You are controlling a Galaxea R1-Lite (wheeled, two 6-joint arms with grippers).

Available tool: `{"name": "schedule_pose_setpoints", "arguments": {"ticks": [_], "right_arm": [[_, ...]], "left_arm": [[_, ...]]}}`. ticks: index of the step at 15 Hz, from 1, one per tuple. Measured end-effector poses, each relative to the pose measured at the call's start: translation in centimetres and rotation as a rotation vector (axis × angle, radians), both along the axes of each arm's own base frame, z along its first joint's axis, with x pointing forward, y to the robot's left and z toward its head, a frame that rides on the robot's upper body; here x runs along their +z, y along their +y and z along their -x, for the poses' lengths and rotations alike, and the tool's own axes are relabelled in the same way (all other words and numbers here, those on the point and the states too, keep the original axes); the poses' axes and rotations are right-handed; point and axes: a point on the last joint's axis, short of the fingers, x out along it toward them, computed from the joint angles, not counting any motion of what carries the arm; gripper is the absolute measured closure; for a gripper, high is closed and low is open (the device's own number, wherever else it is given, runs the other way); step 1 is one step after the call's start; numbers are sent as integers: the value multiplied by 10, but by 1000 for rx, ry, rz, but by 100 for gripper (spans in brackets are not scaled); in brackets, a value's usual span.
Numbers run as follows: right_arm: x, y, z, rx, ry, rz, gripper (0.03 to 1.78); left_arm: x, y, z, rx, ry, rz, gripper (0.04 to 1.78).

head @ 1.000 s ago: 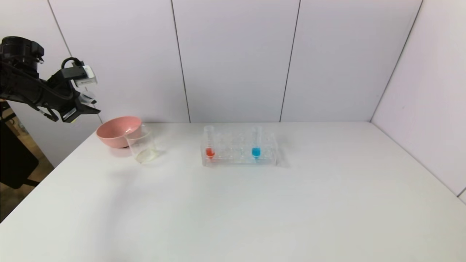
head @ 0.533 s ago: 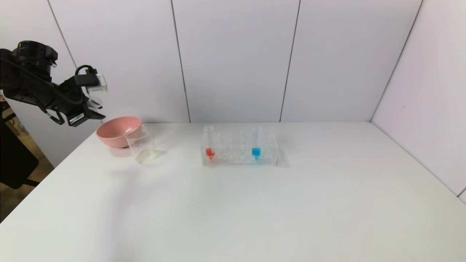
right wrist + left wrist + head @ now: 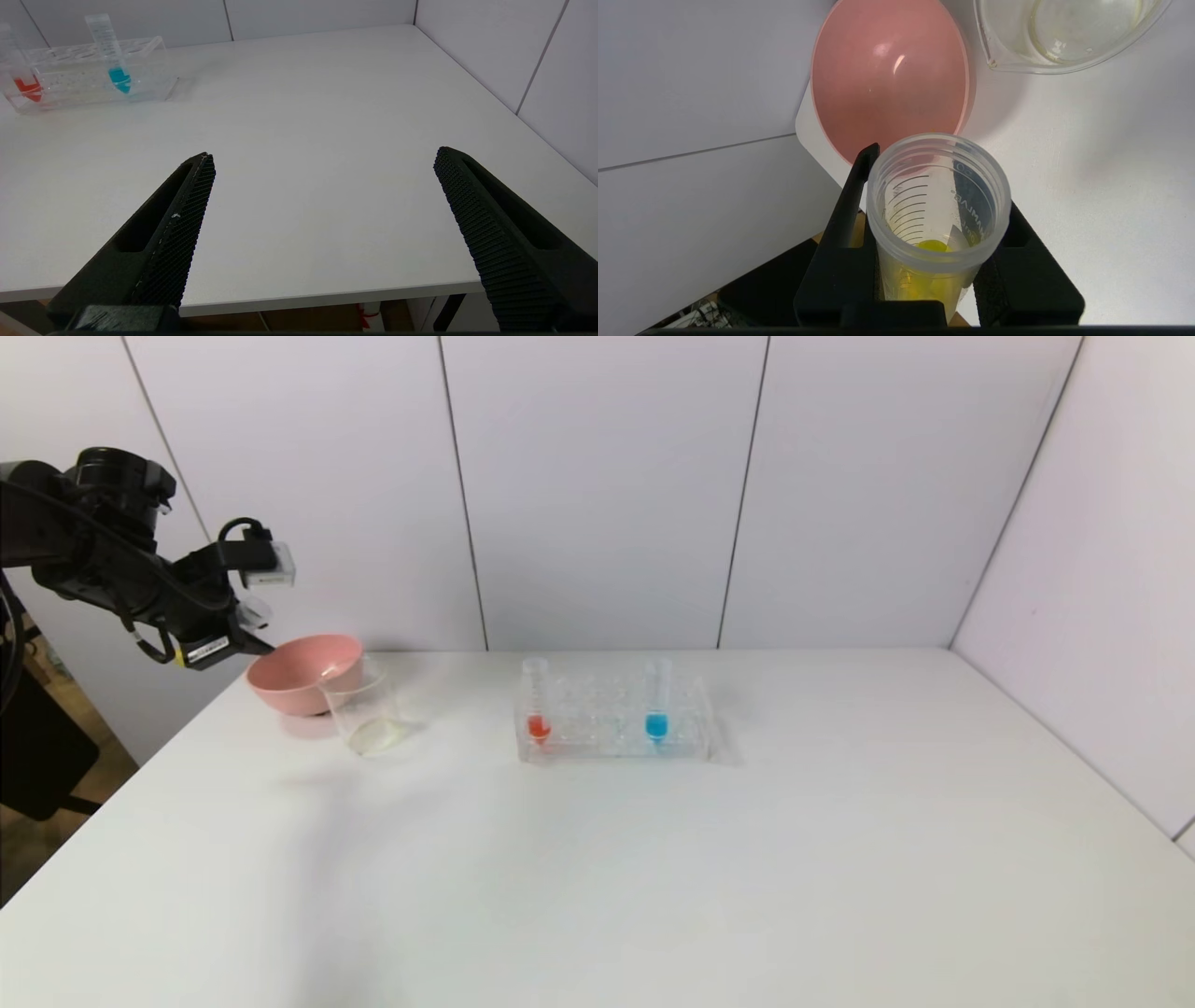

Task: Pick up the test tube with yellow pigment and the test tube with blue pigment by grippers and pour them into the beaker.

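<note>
**Yellow tube carried toward the beaker**

The slim clear test tube with yellow pigment [image 3: 936, 219] is clamped between the left gripper [image 3: 924, 261] fingers, beside the pink bowl [image 3: 303, 672]. Carrying is judged underway; alignment over the clear tapered beaker [image 3: 366, 709], then tipping, is needed. The right gripper [image 3: 322, 219] is parked wide open.

You see a pink bowl [image 3: 303, 672], a clear beaker [image 3: 366, 714] with perhaps a faint yellowish film, red [image 3: 539, 726] and blue pigment [image 3: 657, 724] in clear tubes, and yellow pigment [image 3: 931, 246] between black fingers [image 3: 852, 200].
</note>
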Motion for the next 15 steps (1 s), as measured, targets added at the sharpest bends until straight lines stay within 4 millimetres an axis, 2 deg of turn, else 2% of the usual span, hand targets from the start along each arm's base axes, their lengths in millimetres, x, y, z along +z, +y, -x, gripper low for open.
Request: {"name": "schedule_pose_setpoints", "arguments": {"ticks": [15], "right_arm": [[0, 0, 0, 0, 0, 0, 10]], "left_arm": [[-8, -16, -12, -108, 0, -160, 127]]}}
